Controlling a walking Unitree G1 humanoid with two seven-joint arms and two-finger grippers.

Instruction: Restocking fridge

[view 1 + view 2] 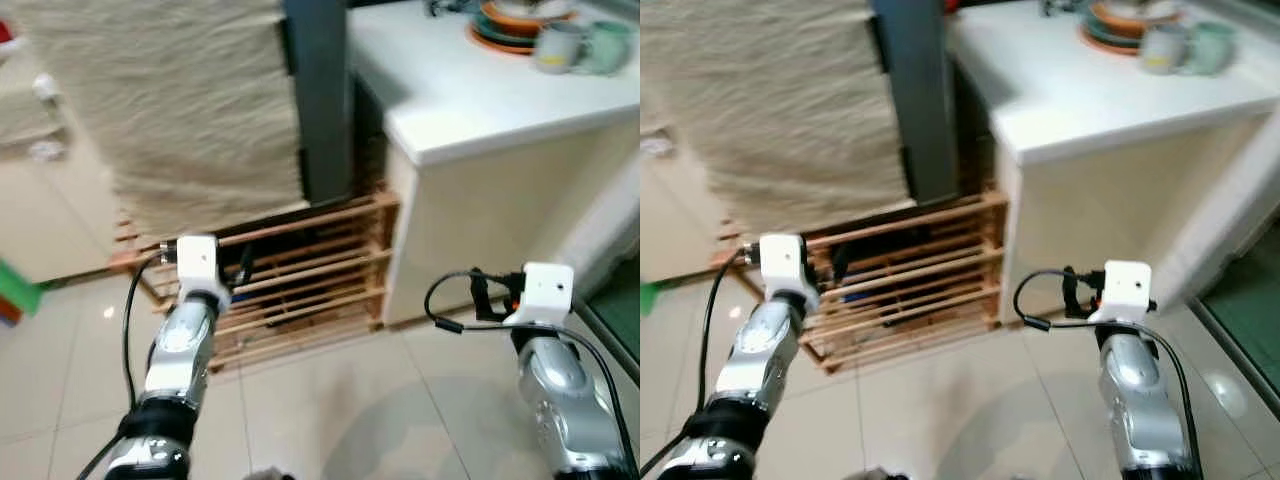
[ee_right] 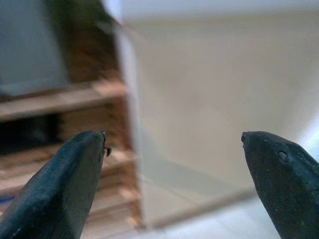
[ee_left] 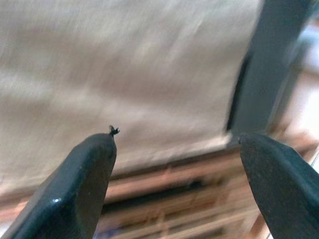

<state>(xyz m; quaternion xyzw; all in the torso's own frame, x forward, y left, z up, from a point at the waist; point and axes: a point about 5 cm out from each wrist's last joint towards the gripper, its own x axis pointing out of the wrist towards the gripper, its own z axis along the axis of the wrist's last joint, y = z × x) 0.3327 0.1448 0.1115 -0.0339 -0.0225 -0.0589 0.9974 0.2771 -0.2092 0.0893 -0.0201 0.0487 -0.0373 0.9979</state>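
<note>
Two arms reach forward at the frame's bottom, each claw spread and empty: left claw (image 3: 174,184) faces the cloth (image 1: 170,110) over the wooden rack (image 1: 300,290), right claw (image 2: 174,184) faces the tabletop's (image 1: 480,90) side, likely mid-approach. No fridge or stock is recognisable; dishes (image 1: 545,30) upper right are blurred.

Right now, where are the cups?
The two mugs sit on the white counter at the far right of the eye views, right beside the stack of plates.

Even indoor light, motion blur throughout, wrist backgrounds defocused
</note>
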